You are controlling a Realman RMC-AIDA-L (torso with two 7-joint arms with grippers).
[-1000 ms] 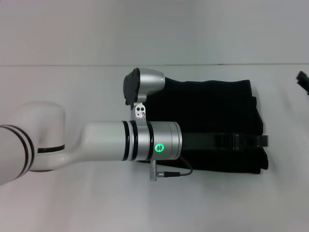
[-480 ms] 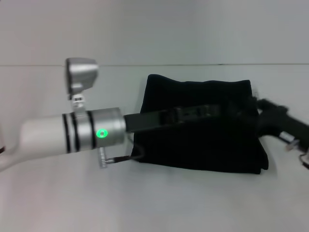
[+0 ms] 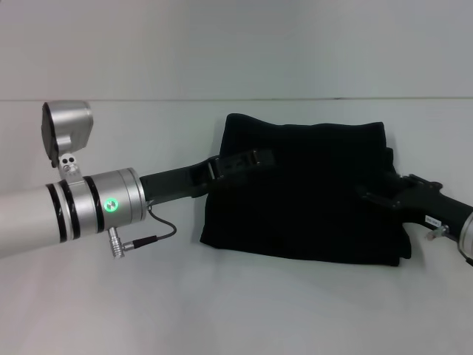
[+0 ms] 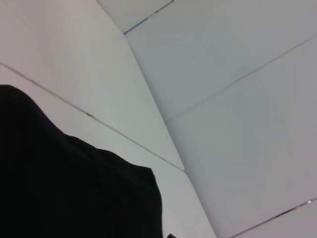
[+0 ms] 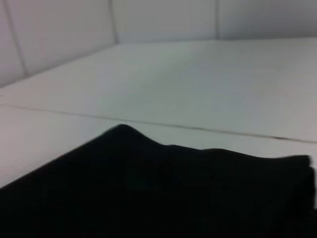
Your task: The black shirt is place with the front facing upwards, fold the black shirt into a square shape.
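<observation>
The black shirt (image 3: 318, 214) lies folded into a rough rectangle on the white table (image 3: 244, 310), right of centre in the head view, with its plain black side up. My left gripper (image 3: 255, 160) reaches in from the left and sits well above the fold's upper left part. From the right, my right gripper (image 3: 373, 196) extends over the shirt's right edge. Both grippers are black against black cloth, so their state does not show. The shirt (image 4: 64, 188) fills one corner of the left wrist view. In the right wrist view the shirt (image 5: 148, 193) lies close below the camera.
A thin cable (image 3: 159, 235) loops off my left wrist just left of the shirt. A white wall (image 3: 236, 44) rises behind the table's far edge. Bare table surrounds the shirt on the left and front.
My left arm has pulled back to the left, so its gripper now sits over the shirt's left part. My right gripper has come further in over the shirt's right edge.
</observation>
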